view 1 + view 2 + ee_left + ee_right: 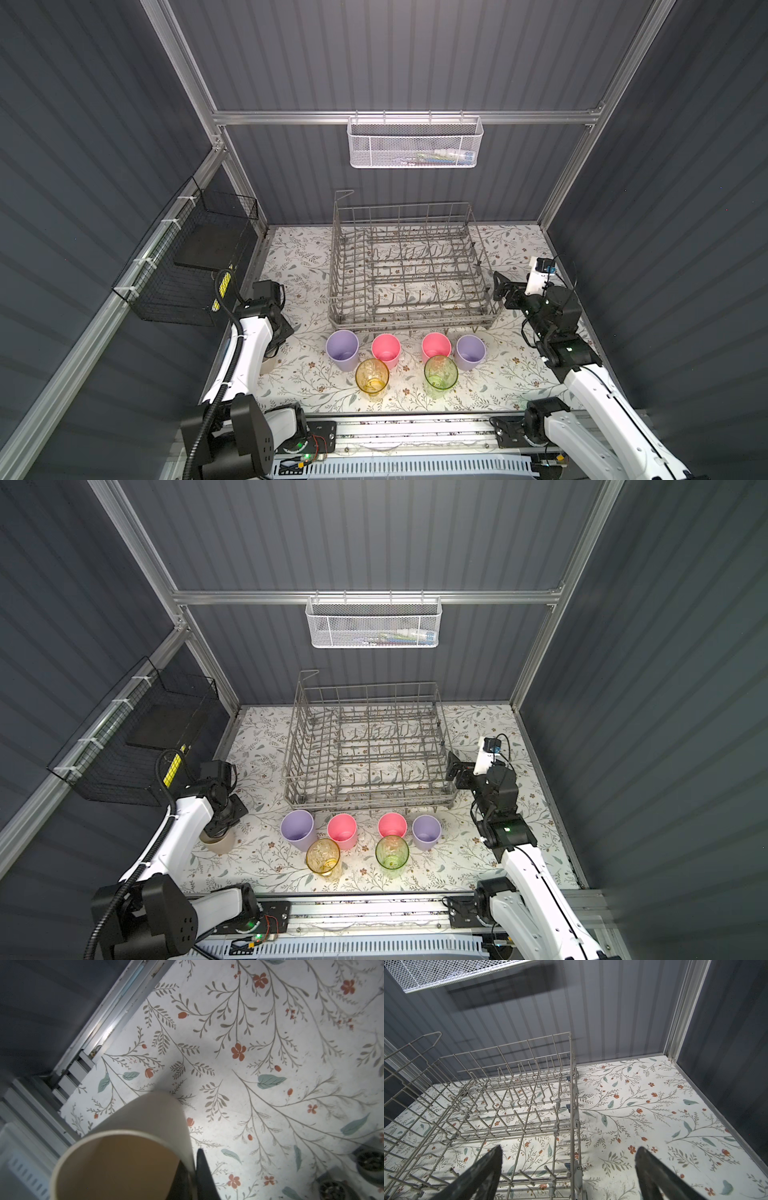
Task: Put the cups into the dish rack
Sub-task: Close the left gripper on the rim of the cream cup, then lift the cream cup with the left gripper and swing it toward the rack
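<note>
Here, left pincer (193, 1167) clamped on wall of beige cup (220, 845), one finger inside rim, one outside, at near-left of floral table (291, 257). Right pincer (569, 1148) hung jaws wide apart just beside right wall of dish rack (347, 270), which stood centre-far. Upright in row just near of rack: left lilac cup (342, 349), left pink cup (386, 350), right pink cup (436, 347), right lilac cup (470, 352). Nearer: yellow cup (372, 378), green cup (441, 374).

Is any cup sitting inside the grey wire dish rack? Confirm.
No, in a top view the dish rack shows only bare wire tines, nothing among them.
</note>
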{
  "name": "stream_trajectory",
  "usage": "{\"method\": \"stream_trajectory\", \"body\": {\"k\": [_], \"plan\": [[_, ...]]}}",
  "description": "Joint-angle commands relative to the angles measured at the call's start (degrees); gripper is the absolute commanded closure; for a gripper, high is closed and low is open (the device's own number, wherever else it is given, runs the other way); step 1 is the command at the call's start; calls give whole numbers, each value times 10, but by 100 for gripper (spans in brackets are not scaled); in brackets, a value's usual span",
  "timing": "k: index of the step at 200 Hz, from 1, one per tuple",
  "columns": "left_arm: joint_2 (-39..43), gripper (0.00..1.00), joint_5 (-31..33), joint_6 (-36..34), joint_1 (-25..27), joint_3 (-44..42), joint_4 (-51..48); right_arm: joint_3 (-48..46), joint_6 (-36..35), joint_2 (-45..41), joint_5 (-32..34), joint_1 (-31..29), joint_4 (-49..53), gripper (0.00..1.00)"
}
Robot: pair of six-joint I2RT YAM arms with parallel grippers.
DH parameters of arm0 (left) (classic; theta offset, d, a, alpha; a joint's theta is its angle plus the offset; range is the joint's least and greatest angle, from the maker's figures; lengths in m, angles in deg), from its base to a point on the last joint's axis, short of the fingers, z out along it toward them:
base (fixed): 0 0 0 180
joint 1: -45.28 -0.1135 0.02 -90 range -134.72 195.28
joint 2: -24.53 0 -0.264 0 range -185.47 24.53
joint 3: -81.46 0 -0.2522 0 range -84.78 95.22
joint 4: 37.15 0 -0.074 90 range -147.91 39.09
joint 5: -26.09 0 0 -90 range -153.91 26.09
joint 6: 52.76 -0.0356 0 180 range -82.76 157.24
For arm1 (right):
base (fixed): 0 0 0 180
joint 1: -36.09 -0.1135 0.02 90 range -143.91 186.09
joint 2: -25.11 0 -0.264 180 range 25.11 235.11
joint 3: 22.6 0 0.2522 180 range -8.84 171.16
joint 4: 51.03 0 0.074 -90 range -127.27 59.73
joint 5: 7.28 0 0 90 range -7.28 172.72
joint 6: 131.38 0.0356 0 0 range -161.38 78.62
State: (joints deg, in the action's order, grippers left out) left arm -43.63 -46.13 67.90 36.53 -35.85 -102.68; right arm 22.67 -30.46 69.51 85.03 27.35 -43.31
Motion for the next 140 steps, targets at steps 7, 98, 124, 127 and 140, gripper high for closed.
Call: {"method": "stream_trajectory", "body": {"k": [7, 98, 124, 127, 140], "plan": [[-1, 100, 3, 4, -7, -3, -7, -5, 0, 1, -4, 2, -12, 1], [77, 100, -100, 11, -7, 83, -59, 17, 9, 18, -21, 2, -2, 1], [97, 100, -117, 11, -7, 111, -80, 20, 16, 17, -27, 2, 2, 1], [99, 100, -119, 11, -7, 116, -82, 19, 16, 17, -27, 2, 2, 1], [106, 100, -138, 9, -6, 134, -91, 19, 21, 14, -30, 2, 3, 1]]}}
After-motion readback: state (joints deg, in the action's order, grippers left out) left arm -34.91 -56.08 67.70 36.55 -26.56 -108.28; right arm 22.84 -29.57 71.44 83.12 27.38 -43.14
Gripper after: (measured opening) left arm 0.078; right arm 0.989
